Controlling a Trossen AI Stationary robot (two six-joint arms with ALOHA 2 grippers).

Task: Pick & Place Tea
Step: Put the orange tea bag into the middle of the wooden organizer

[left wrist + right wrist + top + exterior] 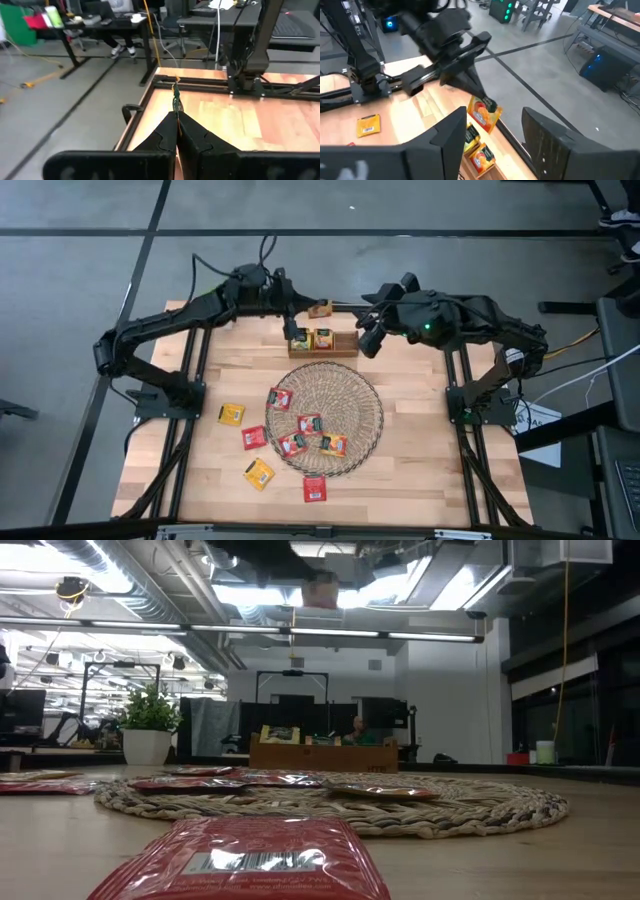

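From above, the left gripper [319, 308] pinches a tea sachet [321, 309] at upper centre, over the wooden box [322, 346]; the right gripper [370, 337] hangs beside it, fingers spread. More tea sachets [300, 432] lie on the wicker mat [370, 410]. The right wrist view shows the pinched sachet at centre.

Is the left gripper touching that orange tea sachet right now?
Touching: the right wrist view shows the left gripper pinching the orange tea sachet by its top edge.
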